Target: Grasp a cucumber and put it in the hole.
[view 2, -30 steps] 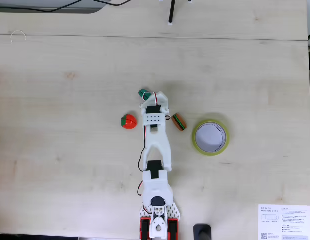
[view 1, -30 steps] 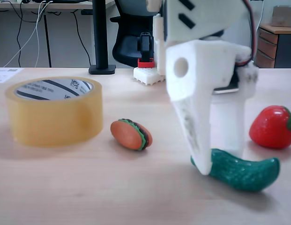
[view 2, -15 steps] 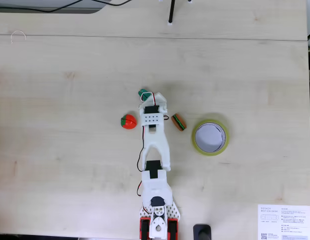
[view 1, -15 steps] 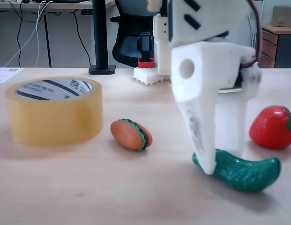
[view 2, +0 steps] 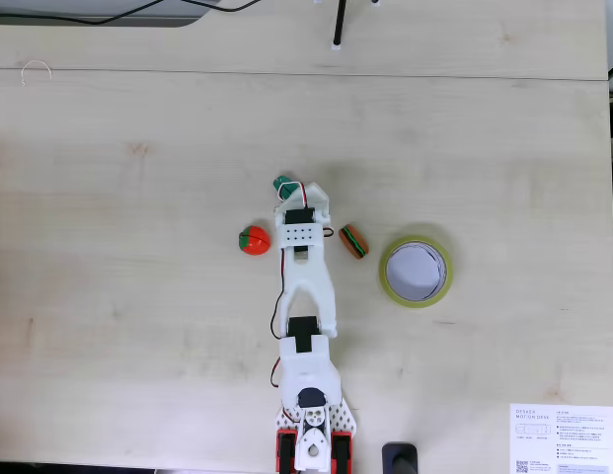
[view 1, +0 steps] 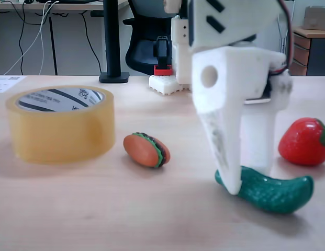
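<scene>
your cucumber (view 1: 275, 191) lies flat on the surface (view 1: 99, 209) at the right of the low fixed view, between the burger (view 1: 146, 150) and the strawberry (view 1: 304, 141) but nearer the camera than both; from above only its green tip (view 2: 282, 184) peeks out beside the arm. the hand (view 1: 246, 180) stands over its left end, 1 white finger (view 1: 227, 157) touching the near side and the other finger behind it, so the jaws straddle that end, but you cannot tell from these views whether they have closed firmly on it. judge it as a light, stiff plastic toy with a bumpy skin that should give the pads some bite; its curve and rounded section mean it may roll or pivot if pinched so close to the tip, so a hold nearer the middle would likely carry steadier. the tape roll (view 1: 60, 123) stands well apart at the left of the low view, flat on its side with the hole (view 2: 417, 268) facing up; from above the opening looks empty, with only the pale bottom showing. the hole is wide, yet the cucumber is long, so you would probably need to tip it end-down or lay it carefully across the inside.
</scene>
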{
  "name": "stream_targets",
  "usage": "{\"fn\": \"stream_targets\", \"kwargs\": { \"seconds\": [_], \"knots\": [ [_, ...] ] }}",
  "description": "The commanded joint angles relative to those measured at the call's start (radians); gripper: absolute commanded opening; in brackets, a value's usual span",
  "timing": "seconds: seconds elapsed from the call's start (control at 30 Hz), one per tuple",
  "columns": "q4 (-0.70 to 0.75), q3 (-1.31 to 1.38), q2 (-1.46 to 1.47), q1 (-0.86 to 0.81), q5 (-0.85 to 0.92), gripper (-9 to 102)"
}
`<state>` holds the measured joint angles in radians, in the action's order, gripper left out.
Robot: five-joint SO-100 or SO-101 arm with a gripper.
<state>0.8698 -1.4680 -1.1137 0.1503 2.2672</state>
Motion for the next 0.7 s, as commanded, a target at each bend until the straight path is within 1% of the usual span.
{"fn": "stream_targets", "kwargs": {
  "seconds": [0.0,0.67],
  "knots": [
    [0.051,0.003,-0.041,-0.003,0.003,7],
    [0.092,0.003,-0.232,-0.021,0.002,7]
  ]
}}
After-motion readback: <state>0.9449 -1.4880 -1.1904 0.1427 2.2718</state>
